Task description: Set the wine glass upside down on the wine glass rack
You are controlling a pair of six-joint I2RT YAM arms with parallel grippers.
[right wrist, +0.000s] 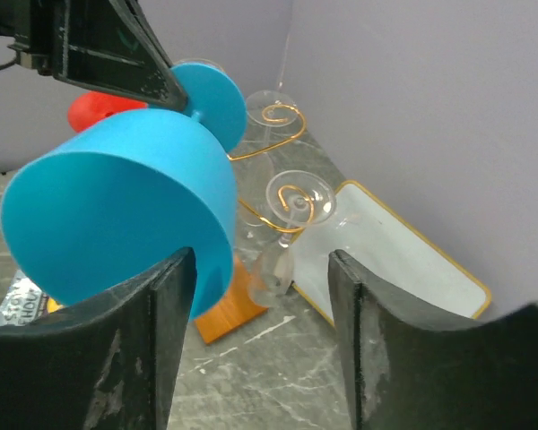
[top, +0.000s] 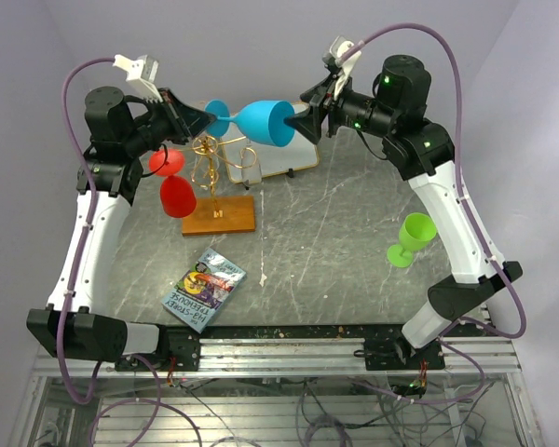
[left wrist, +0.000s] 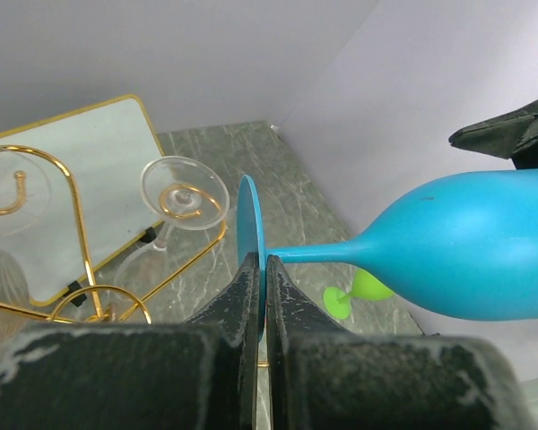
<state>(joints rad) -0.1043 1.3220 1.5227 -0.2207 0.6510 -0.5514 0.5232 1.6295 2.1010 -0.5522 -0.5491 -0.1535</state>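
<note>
A blue wine glass (top: 265, 121) lies level in the air above the wine glass rack (top: 214, 163), a gold wire stand on an orange-brown wooden base (top: 219, 216). My left gripper (left wrist: 262, 264) is shut on the rim of the glass's round foot (left wrist: 249, 224). My right gripper (right wrist: 262, 260) is open, and the rim of the bowl (right wrist: 117, 206) sits against its left finger (right wrist: 152, 331) without being clamped. A red glass (top: 175, 194) and a clear glass (right wrist: 291, 215) hang upside down on the rack.
A white board with a gold frame (top: 279, 158) leans behind the rack. A green wine glass (top: 412, 237) stands upright at the right, close to my right arm. A book (top: 203, 289) lies on the marble table near the front.
</note>
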